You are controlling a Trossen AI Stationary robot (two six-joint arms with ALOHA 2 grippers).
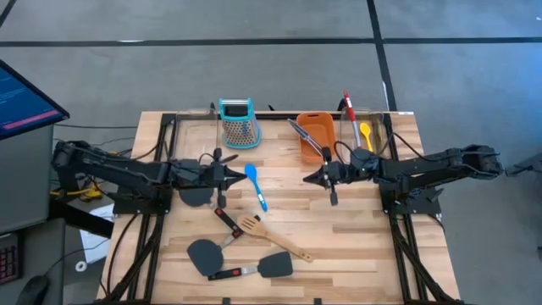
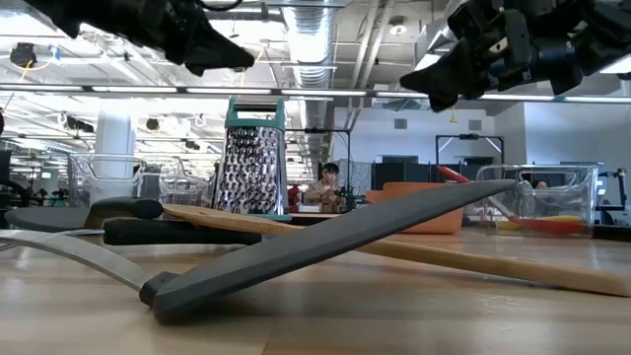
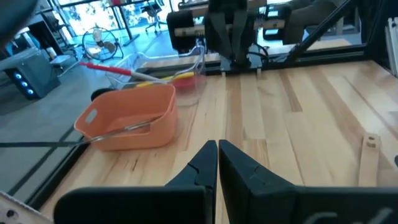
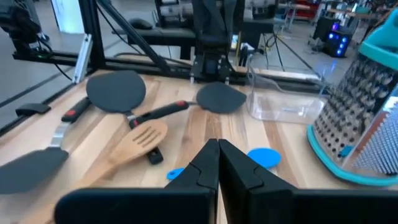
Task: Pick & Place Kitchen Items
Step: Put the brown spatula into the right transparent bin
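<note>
Both grippers hover shut above the table's middle, tips facing each other, holding nothing: my left gripper (image 1: pixel 240 176) and my right gripper (image 1: pixel 306 178). A blue spoon (image 1: pixel 257 186) lies flat between them. Nearer the front lie a wooden slotted turner (image 1: pixel 273 238) and two black spatulas (image 1: pixel 203 252) (image 1: pixel 273 265), one with its handle under the turner. A third black spatula (image 4: pixel 221 98) lies below my left arm. Silver tongs (image 3: pixel 118 132) rest in the orange tub (image 1: pixel 315 135). A red spoon (image 1: pixel 347 108) and a yellow spoon (image 1: pixel 365 133) sit in a clear bin.
A teal-topped box grater (image 1: pixel 237 121) stands upright at the far side, left of the orange tub. A clear bin (image 4: pixel 283 102) sits near my left arm's side. Bare wood lies between the grippers and along the right front. A monitor (image 1: pixel 21 97) stands off the table's left.
</note>
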